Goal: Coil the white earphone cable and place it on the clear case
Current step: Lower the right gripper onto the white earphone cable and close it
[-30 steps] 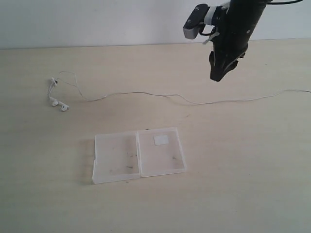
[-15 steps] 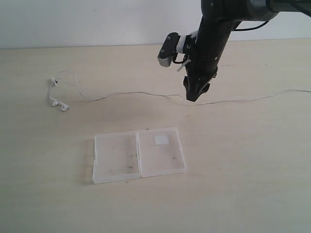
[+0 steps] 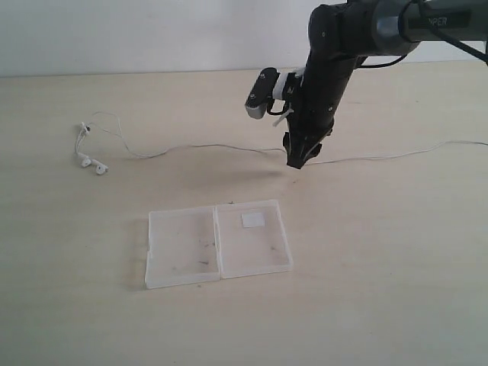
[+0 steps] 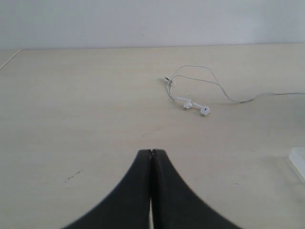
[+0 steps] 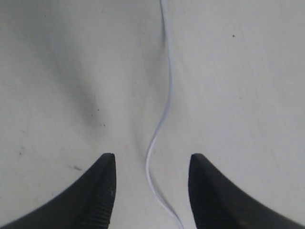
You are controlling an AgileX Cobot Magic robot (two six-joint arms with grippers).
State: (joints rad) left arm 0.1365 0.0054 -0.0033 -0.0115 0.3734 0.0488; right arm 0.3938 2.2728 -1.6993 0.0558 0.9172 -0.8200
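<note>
The white earphone cable (image 3: 221,146) lies stretched across the table, its two earbuds (image 3: 91,163) at the left and its far end running off the right edge. My right gripper (image 3: 297,162) is open and down at the table over the cable's middle; the thin wire (image 5: 162,119) passes between its two fingertips (image 5: 108,164). The clear case (image 3: 218,242) lies open and flat nearer the front, its white sticker (image 3: 252,220) on the right half. My left gripper (image 4: 151,152) is shut and empty, low over the table, with the earbuds (image 4: 196,107) ahead of it.
The beige table (image 3: 381,290) carries a few dark specks. A pale wall (image 3: 137,34) runs along its far edge. A corner of the clear case (image 4: 298,160) shows in the left wrist view.
My right arm has come down and leftward from above the table's back right to the cable's middle. The cable and the case have not moved.
</note>
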